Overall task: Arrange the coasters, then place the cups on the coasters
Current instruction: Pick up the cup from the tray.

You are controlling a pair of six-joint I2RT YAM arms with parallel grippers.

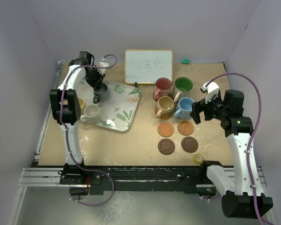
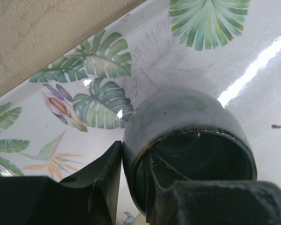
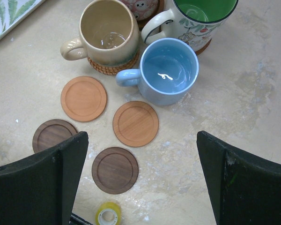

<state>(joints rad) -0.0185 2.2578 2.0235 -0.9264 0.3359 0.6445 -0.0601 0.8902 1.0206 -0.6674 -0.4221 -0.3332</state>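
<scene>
My left gripper (image 1: 98,87) (image 2: 136,174) is closing on the rim of a grey cup (image 1: 102,93) (image 2: 187,117) over the leaf-patterned tray (image 1: 124,108) (image 2: 178,61), one finger outside the wall and one inside. A white cup (image 1: 90,111) also sits on the tray. Red (image 1: 163,86), green (image 1: 183,86) (image 3: 203,14), tan (image 1: 165,106) (image 3: 107,30) and blue (image 1: 184,108) (image 3: 169,70) cups stand grouped at centre right. In front of them lie two orange coasters (image 3: 84,98) (image 3: 135,123) and two dark brown coasters (image 3: 115,169) (image 3: 51,135). My right gripper (image 1: 199,111) (image 3: 141,154) hovers open above them.
A whiteboard (image 1: 148,66) leans at the back wall. A small yellow tape roll (image 1: 198,158) (image 3: 108,214) lies near the front edge. The tan cup rests on a woven coaster (image 3: 113,68). A yellowish thing (image 1: 80,101) shows partly behind the left arm.
</scene>
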